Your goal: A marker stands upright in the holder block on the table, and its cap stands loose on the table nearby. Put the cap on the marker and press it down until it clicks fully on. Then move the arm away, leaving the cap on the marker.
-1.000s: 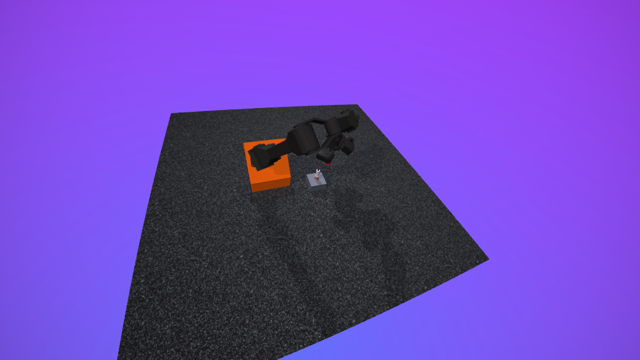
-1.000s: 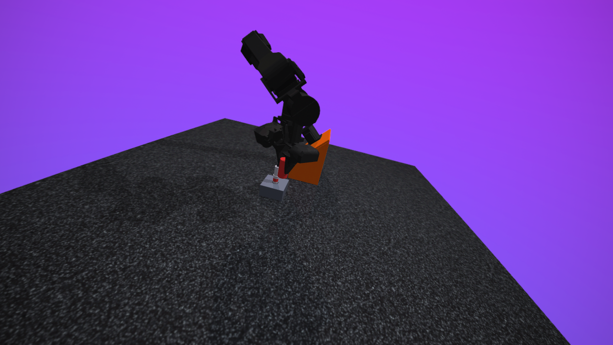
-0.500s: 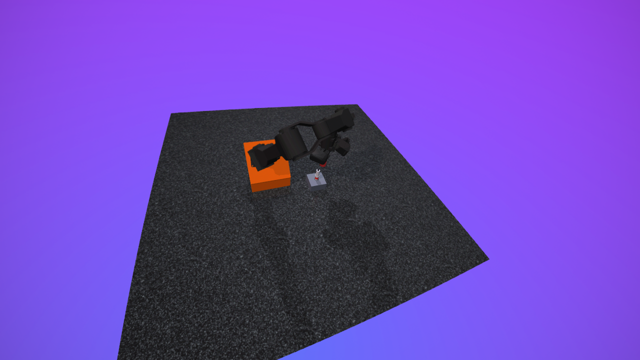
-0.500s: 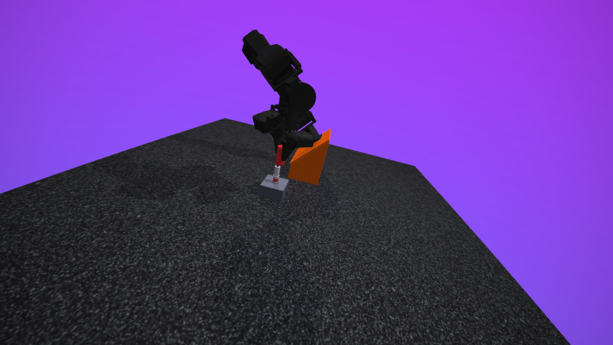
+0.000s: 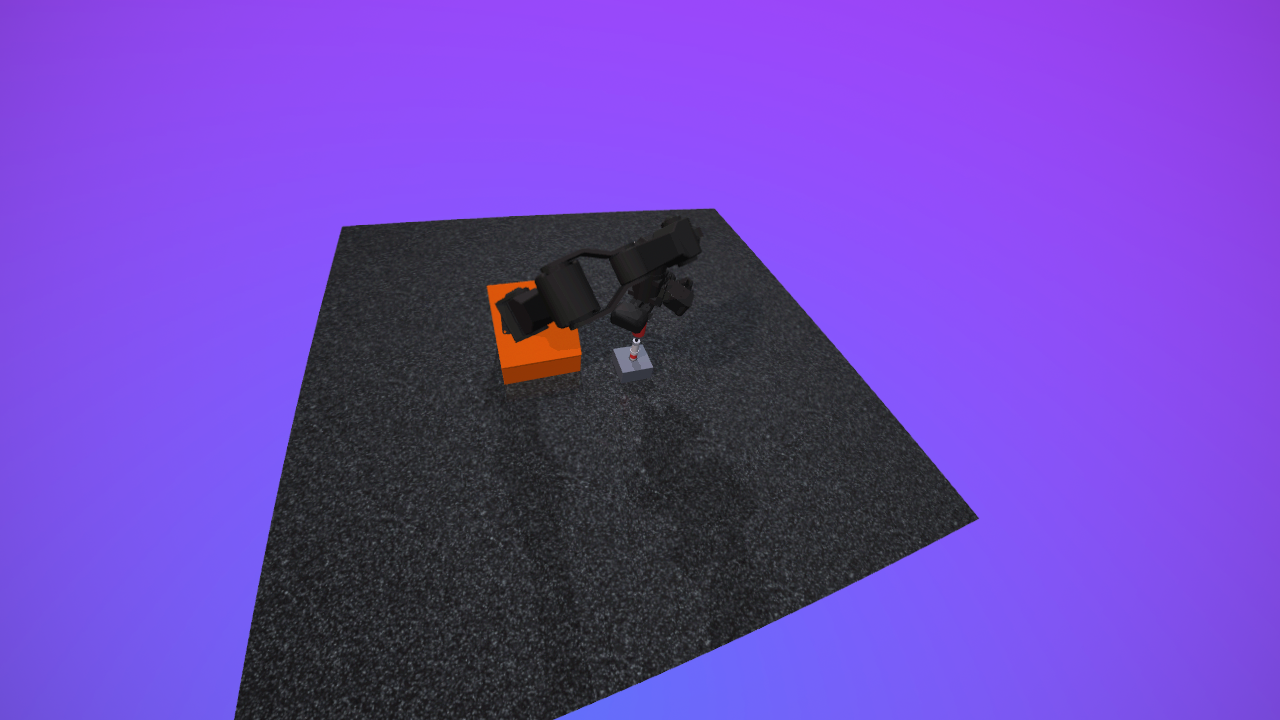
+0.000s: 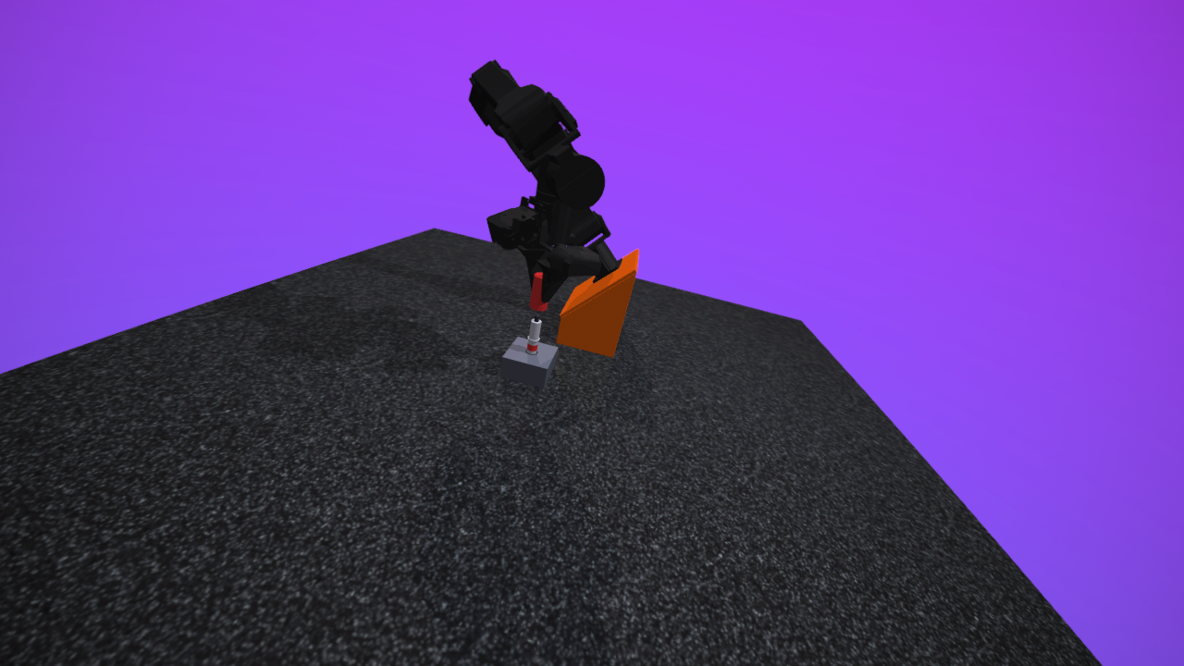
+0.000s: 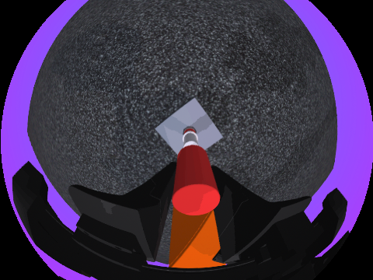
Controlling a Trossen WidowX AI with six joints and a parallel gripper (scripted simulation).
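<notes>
The light, stiff red cap (image 6: 536, 289) is being held by its sides in the claw (image 6: 542, 285), above the marker (image 6: 534, 333).

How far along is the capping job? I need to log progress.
Done: the hand has picked up the red cap and holds it clear of the table. In hand: the cap hangs just above the marker in its grey block, roughly lined up, not touching. Left: lower it, press it home, let go, move away.
</notes>
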